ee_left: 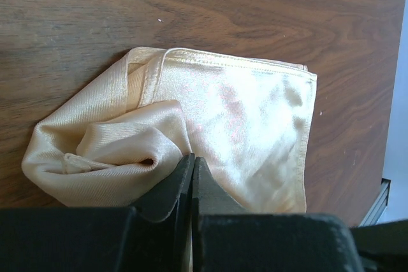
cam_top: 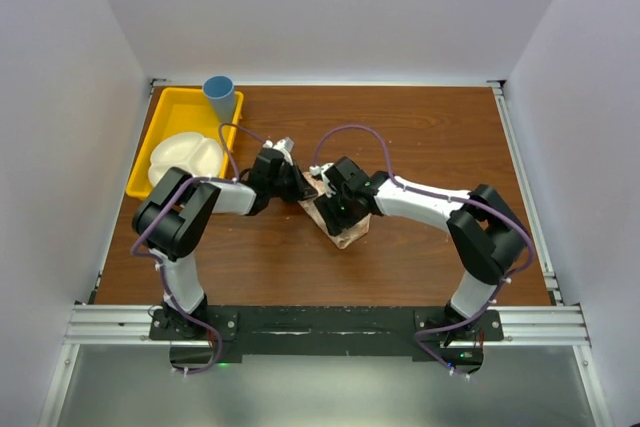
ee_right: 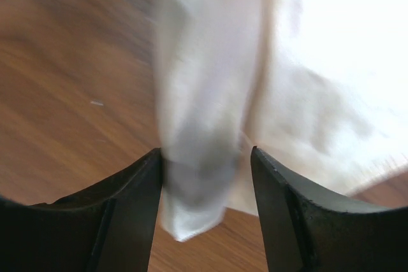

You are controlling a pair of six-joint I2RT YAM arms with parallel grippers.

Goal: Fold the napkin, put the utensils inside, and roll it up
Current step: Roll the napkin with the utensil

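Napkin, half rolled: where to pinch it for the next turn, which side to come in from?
Probably the rolled end of the napkin, left in the left wrist view. It bunches up off the table, so a gripper can straddle it from above. The flat hemmed half lies flush, little to pinch. The right gripper stands open around one fold.

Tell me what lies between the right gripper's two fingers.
A rolled fold of the napkin lies between the right gripper's open fingers; the right wrist view shows it.
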